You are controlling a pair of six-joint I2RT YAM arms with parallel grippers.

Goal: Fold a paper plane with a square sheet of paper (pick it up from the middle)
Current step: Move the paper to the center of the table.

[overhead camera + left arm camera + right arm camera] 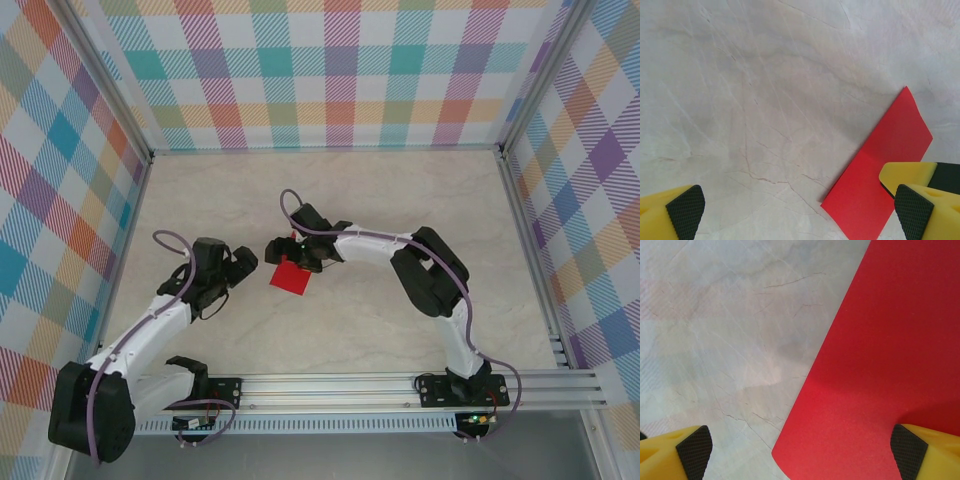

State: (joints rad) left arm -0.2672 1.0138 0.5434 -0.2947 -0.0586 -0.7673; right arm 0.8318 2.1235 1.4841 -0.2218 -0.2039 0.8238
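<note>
Pale beige marble-patterned tabletop (350, 330) lying under soft even light, pastel plaid wall panels (330, 70) enclosing it at nine, twelve and three o'clock, silver metal posts (105, 80) rising at ten and two o'clock, slotted aluminium rail (340, 385) running along six o'clock.

**What the Cameras Can't Quite Catch**

From above, the middle of the thin, bright red sheet of paper (292, 279) is tucked under the right end effector (283, 250). Its fingers are too small there to tell whether they touch the paper.

In the left wrist view the sheet runs off the bottom edge. The yellow, black-padded fingertip (930, 220) at lower right covers part of it. A second yellow-and-black piece (907, 175) sits just above, and whose it is I cannot tell.

In the right wrist view the sheet is cut by the top, right and bottom edges. The right-hand fingertip (922, 452), itself cropped, hides a lower patch.
</note>
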